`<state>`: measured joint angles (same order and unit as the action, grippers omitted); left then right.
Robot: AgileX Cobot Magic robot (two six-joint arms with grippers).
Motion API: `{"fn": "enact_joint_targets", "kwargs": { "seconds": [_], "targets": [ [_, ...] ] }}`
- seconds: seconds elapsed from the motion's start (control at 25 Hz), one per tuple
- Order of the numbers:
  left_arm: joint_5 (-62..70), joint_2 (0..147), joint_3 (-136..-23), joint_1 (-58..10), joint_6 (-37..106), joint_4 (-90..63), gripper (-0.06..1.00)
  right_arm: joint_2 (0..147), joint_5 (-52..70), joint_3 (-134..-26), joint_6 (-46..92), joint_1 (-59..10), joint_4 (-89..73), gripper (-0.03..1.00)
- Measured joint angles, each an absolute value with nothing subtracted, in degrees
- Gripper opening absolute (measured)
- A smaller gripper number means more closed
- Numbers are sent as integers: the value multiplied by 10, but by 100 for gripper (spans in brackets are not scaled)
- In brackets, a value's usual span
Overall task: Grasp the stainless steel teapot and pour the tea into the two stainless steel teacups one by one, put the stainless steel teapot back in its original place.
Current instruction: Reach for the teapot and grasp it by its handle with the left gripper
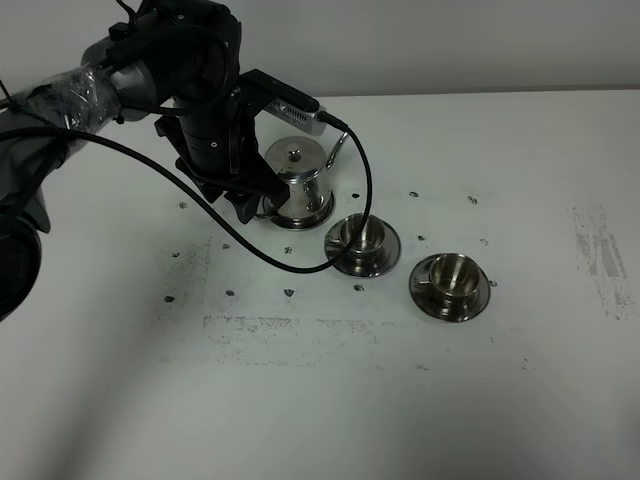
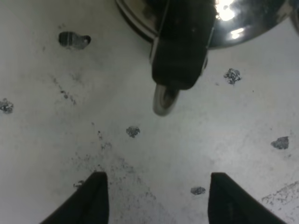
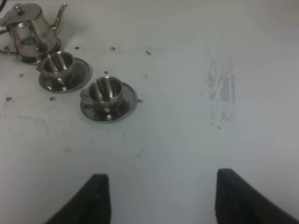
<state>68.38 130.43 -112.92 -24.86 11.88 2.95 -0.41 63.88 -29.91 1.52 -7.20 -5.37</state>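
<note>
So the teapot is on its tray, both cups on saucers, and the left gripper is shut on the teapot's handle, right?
No. The left gripper is open, its fingers apart with the teapot handle ahead of them, not between them; the left wrist view shows it. The rest holds.

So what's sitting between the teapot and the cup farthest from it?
The nearer teacup, on its saucer, sits roughly in line between the teapot and the farther teacup. The exterior high view shows it best.
</note>
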Motion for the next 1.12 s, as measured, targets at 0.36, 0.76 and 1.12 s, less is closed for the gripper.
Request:
{"fn": "enact_joint_targets", "kwargs": {
  "seconds": [0.36, 0.76, 1.12],
  "targets": [
    [677, 1318, -1133, -249, 134, 29, 47, -4, 639, -299, 15, -72, -54, 48],
    [650, 1349, -1160, -249, 135, 28, 47, -4, 639, -299, 15, -72, -53, 48],
    [625, 1357, -1162, -249, 150, 9, 47, -4, 639, -299, 15, -72, -53, 48]
  ]
}}
